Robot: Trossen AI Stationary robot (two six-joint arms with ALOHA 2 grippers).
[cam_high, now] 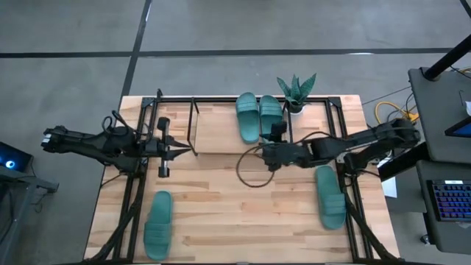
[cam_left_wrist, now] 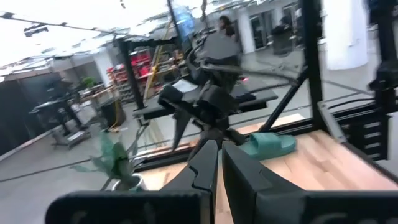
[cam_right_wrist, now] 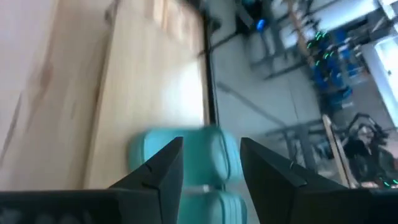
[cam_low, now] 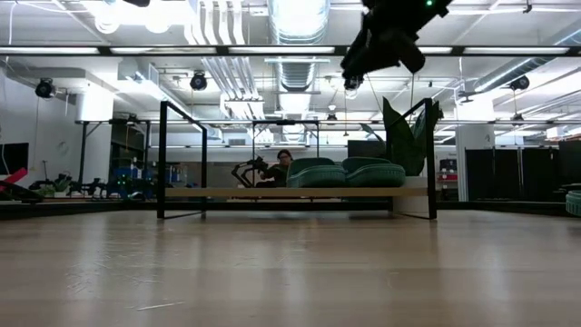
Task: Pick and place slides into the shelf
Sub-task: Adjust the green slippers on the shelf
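High view: two slides on the shelf, upper centre.
Right pincer wide just below them; left pincer narrow.

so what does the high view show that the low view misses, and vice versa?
High view only: the left gripper shut, the right gripper with nothing in it, and two sandals lying loose on the table, one front left and one right. Low view only: a person in the room behind the shelf. Both: two sandals on the shelf and the potted plant.
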